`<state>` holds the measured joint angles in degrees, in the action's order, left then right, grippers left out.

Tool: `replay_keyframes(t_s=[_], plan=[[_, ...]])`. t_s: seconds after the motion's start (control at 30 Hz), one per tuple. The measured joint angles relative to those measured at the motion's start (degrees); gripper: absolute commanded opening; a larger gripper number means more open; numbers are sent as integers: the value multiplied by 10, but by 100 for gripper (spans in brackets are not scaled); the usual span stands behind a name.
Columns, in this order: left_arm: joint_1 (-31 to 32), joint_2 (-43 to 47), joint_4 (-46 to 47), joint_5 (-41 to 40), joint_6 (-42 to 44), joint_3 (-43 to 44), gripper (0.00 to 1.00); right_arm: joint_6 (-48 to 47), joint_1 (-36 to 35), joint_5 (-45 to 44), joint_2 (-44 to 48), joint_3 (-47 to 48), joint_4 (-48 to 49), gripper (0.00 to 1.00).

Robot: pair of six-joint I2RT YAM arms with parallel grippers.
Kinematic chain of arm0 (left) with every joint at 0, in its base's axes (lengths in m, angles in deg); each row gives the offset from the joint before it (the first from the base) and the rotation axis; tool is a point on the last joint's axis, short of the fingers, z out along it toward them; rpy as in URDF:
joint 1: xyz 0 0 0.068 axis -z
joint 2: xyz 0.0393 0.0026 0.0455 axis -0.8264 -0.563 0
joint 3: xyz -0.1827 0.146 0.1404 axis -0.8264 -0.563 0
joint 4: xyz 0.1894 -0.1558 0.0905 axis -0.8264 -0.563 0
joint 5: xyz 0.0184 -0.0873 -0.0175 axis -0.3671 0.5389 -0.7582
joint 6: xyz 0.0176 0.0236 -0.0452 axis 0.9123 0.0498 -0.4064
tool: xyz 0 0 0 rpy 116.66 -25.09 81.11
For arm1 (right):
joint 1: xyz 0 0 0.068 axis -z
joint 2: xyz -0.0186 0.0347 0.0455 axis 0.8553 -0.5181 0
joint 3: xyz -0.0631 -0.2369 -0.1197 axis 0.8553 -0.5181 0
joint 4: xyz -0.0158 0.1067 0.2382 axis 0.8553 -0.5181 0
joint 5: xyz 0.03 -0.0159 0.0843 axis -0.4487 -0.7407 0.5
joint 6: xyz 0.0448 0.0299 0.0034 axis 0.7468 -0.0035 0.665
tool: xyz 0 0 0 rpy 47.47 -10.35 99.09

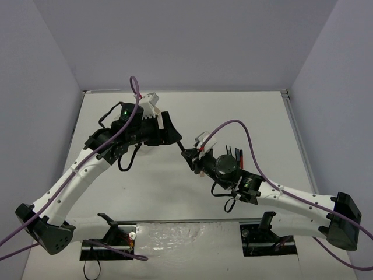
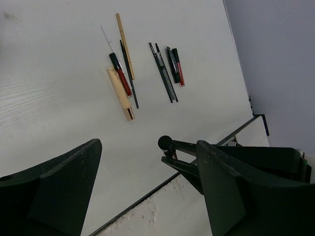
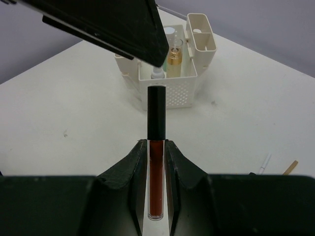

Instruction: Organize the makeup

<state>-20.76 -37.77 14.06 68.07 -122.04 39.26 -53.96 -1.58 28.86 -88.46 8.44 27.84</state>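
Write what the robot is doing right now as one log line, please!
right claw: shut on red tube | left claw: open, empty | white box: beyond tube | sticks: lying on table

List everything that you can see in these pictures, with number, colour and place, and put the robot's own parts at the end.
Table: one, white, under everything.
Box: one, cream-white, with compartments, toward the far side of the table.
Small bottles: at least two, one gold, one with a pale cap, standing in the box.
Makeup sticks: about nine, black, red, tan and white, lying in two groups on the table.
Lip gloss tube: one, red with a black cap, held between the right gripper's fingers.
Left gripper: one, black, open, above the table.
Right gripper: one, black, shut on the lip gloss tube.
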Motion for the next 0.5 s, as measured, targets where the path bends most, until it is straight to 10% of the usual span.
replay_keyframes(t_s=[0.5], plan=[[34, -7, 46, 3, -41, -30, 38, -6, 0, 9, 0, 0, 41, 0]])
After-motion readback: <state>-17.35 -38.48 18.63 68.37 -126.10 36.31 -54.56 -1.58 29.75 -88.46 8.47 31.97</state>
